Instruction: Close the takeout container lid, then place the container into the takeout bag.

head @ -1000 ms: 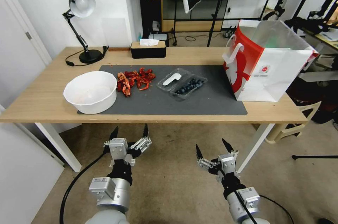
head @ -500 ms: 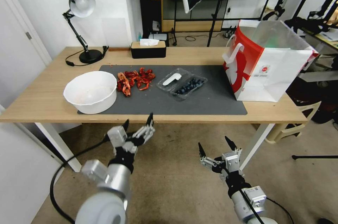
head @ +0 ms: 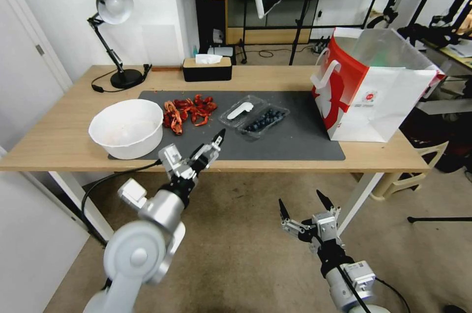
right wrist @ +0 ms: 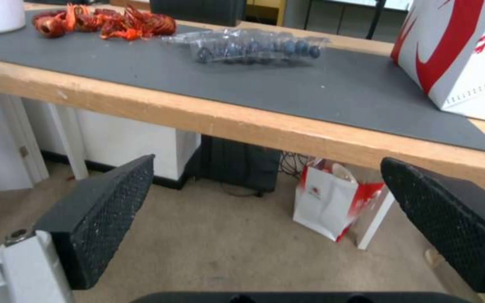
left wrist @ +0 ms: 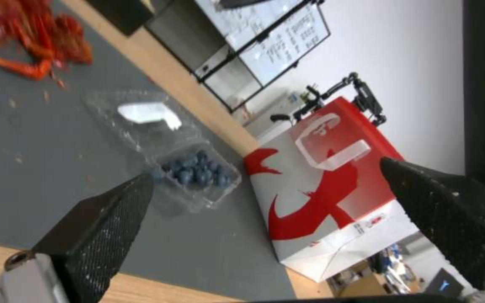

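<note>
The takeout container [head: 264,121], a small clear plastic clamshell with dark blueberries in one half, lies open on the dark grey mat [head: 295,141] near the middle of the wooden table [head: 59,141]. Its lid [head: 239,109], the clear hinged half with a white oblong label, lies flat beside the berry half, toward the pile of red crayfish shells [head: 189,110]. The takeout bag [head: 373,92], a large boxy red-and-white paper bag with white handles, stands upright at the mat's right end, apart from the container.

I have the left gripper [head: 204,148] raised over the table's near edge, jaws spread wide and holding nothing; through its wrist camera I see the container [left wrist: 198,172] and bag [left wrist: 321,198] between the fingers [left wrist: 102,223]. The right gripper [head: 305,210] hangs at about table height over the floor, jaws also wide and empty. The large white bowl [head: 127,128] sits at the mat's left end.
</note>
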